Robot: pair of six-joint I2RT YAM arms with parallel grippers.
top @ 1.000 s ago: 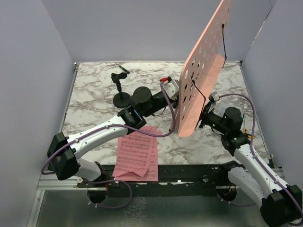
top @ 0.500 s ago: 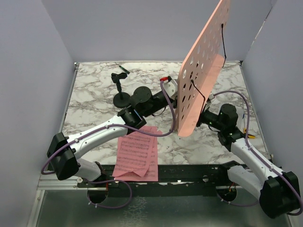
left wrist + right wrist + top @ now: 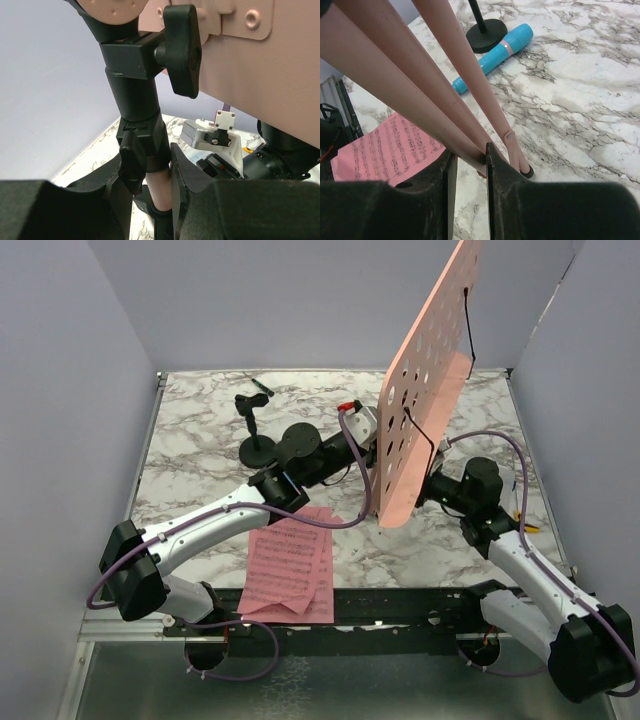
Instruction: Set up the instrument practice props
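The salmon-pink music stand's hole-punched desk (image 3: 425,390) is held tilted high above the table. My left gripper (image 3: 366,438) reaches behind the desk; in the left wrist view it (image 3: 150,170) is shut on the stand's pink pole (image 3: 159,192), just below the black clamp (image 3: 135,95). My right gripper (image 3: 425,490) is at the stand's lower end; in the right wrist view it (image 3: 470,157) is shut on one thin pink leg (image 3: 420,95). The pink sheet-music pages (image 3: 290,575) lie near the front edge. The light-blue tube (image 3: 495,52) lies on the marble, hidden in the top view.
A small black stand with a round base (image 3: 257,445) is behind the left arm, its base (image 3: 487,35) next to the blue tube. A dark green pen (image 3: 262,387) lies at the back. Grey walls enclose the marble table (image 3: 200,440) on three sides.
My right wrist has shifted a little left toward the stand's lower end. The desk's top edge has leaned slightly left. The left arm and the pages have not moved.
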